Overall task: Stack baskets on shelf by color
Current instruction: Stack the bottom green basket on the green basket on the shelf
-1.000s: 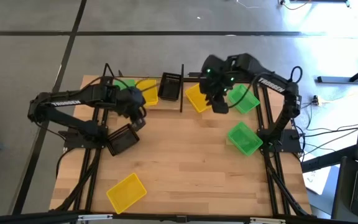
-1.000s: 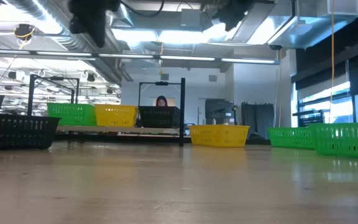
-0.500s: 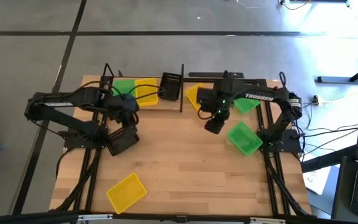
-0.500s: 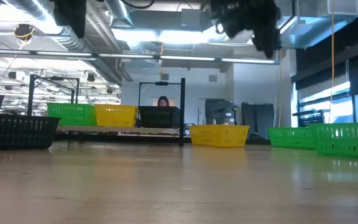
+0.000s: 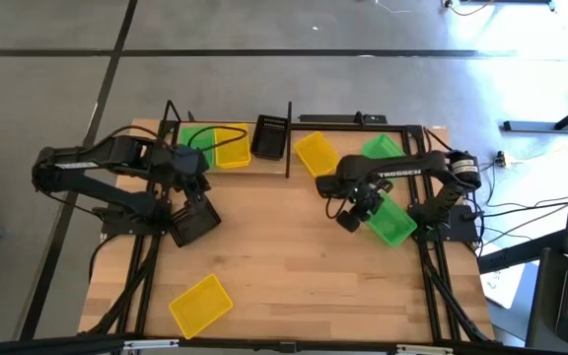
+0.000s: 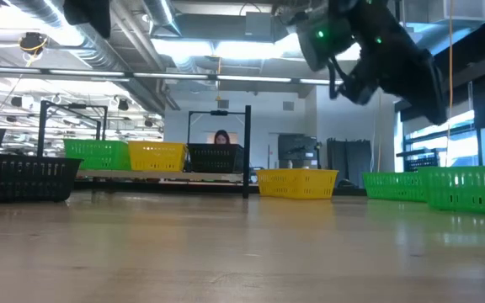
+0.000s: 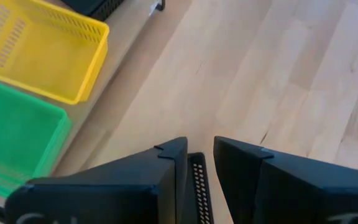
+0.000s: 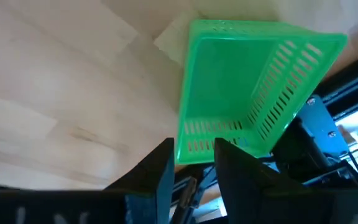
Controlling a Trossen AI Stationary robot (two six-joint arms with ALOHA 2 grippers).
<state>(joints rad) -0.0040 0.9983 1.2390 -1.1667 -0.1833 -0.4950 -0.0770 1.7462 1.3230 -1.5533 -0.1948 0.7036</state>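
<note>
Wooden tabletop (image 5: pixel 284 256) carries the shelf (image 5: pixel 227 158) at its far edge — one green, one yellow, one black basket sit there. Right gripper (image 5: pixel 355 215) hovers beside a loose green basket (image 5: pixel 390 221), jaws released and empty. Left gripper (image 5: pixel 193 176), jaws also released, hangs above a black basket (image 5: pixel 193 221).

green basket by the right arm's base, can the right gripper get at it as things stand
Probably yes. The right gripper hangs open beside the green basket, which lies upright on the table with nothing inside or on top of it. The right wrist view shows its rim unobstructed ahead of the fingers.
</note>
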